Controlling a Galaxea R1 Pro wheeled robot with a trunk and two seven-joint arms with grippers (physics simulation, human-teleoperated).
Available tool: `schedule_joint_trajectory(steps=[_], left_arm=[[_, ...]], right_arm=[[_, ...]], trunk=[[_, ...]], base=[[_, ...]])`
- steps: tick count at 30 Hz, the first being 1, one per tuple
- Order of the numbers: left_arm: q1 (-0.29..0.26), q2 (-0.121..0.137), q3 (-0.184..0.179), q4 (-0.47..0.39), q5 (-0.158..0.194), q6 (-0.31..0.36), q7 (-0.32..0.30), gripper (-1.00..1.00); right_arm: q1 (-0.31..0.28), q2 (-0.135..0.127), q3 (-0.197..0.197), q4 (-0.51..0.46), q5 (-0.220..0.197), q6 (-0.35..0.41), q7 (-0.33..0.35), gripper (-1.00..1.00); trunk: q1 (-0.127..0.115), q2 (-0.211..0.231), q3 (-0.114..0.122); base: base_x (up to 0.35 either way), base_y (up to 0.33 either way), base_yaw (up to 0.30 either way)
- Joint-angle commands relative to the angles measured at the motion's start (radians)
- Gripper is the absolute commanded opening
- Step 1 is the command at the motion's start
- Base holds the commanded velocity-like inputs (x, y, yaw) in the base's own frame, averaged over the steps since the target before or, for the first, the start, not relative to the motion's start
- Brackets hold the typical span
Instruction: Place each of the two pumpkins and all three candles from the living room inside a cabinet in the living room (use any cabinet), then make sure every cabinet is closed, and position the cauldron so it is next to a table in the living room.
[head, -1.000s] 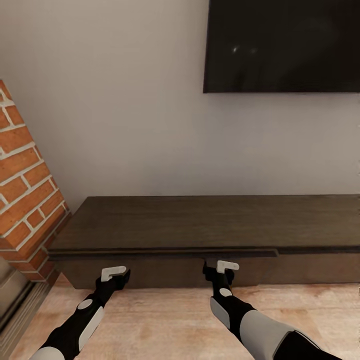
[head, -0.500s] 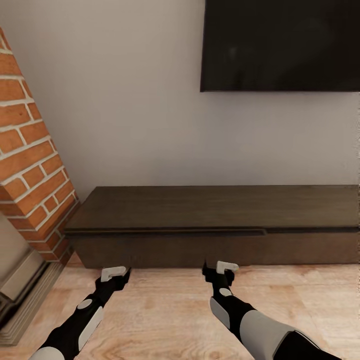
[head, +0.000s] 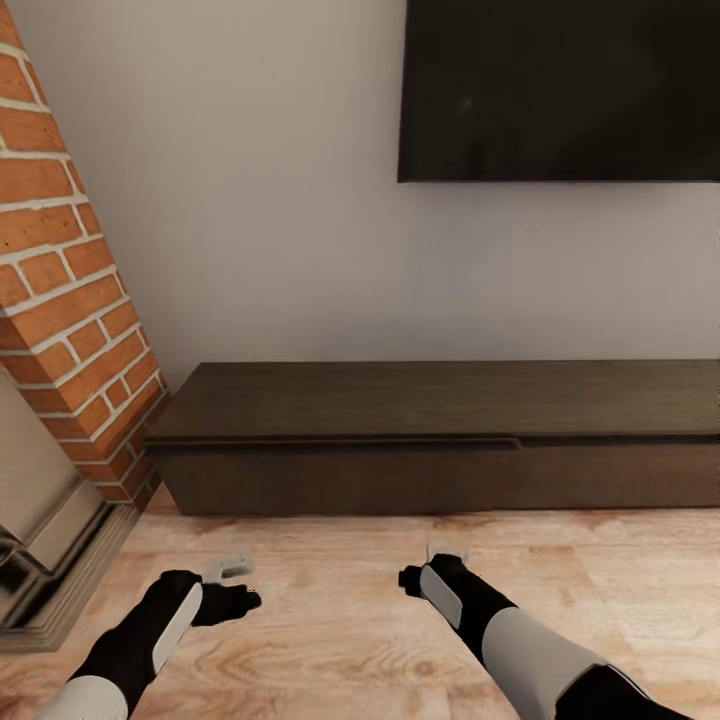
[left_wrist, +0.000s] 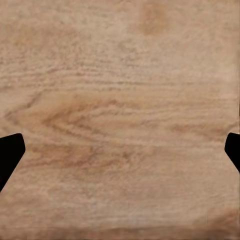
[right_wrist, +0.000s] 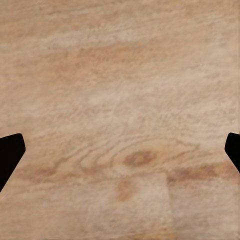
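The cabinet (head: 440, 440) runs along the wall under a dark television (head: 560, 90), with a brick chimney (head: 70, 300) at its left end. Its drawer fronts sit flush, or very nearly so — a thin dark line runs under the top and steps down partway along the front, but no pale drawer interior shows, so it reads as closed. Judging from that, the closing step looks done here, and what remains is probably the cauldron beside the table, though I cannot confirm the pumpkins and candles are inside.

Both arms hang low over the wood floor (head: 330, 640), well short of the cabinet. The left gripper (head: 236, 587) points down at bare planks; in its wrist view the two dark fingertips (left_wrist: 10, 152) sit at opposite edges, spread wide with nothing between them. The right gripper (head: 428, 567) is the same — fingertips (right_wrist: 10, 152) far apart over plain floorboards, holding nothing.

The next move calls for finding the cauldron and the coffee table, which likely means turning the base away from this wall, then bringing an empty, wide-spread gripper to the pot's rim.

No brand, label or writing can be read anywhere; the television screen is blank.
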Motion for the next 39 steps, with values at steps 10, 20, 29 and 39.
schedule_joint_trajectory(steps=[10,20,29,39], left_arm=[[0.000,-0.001,0.055,-0.020,-0.008,0.105,0.031,1.00],[0.000,-0.007,0.058,-0.017,-0.008,0.104,0.136,1.00],[0.000,-0.008,0.052,-0.010,-0.006,0.095,0.138,1.00],[0.001,-0.009,0.047,-0.010,-0.006,0.093,0.140,1.00]], right_arm=[[0.001,-0.030,-0.097,-0.041,-0.005,0.112,0.001,1.00],[0.007,-0.022,-0.095,-0.044,-0.004,0.109,-0.001,1.00],[0.062,-0.032,-0.106,-0.040,-0.006,0.096,0.004,1.00],[0.092,-0.044,-0.117,-0.037,-0.011,0.052,0.005,1.00]], trunk=[[-0.005,0.004,0.038],[-0.043,0.074,0.070],[-0.078,0.137,0.098],[-0.116,0.207,0.129]], base=[[-0.002,0.000,0.000],[0.000,0.000,0.000],[-0.012,0.000,0.000],[-0.153,0.023,0.140]])
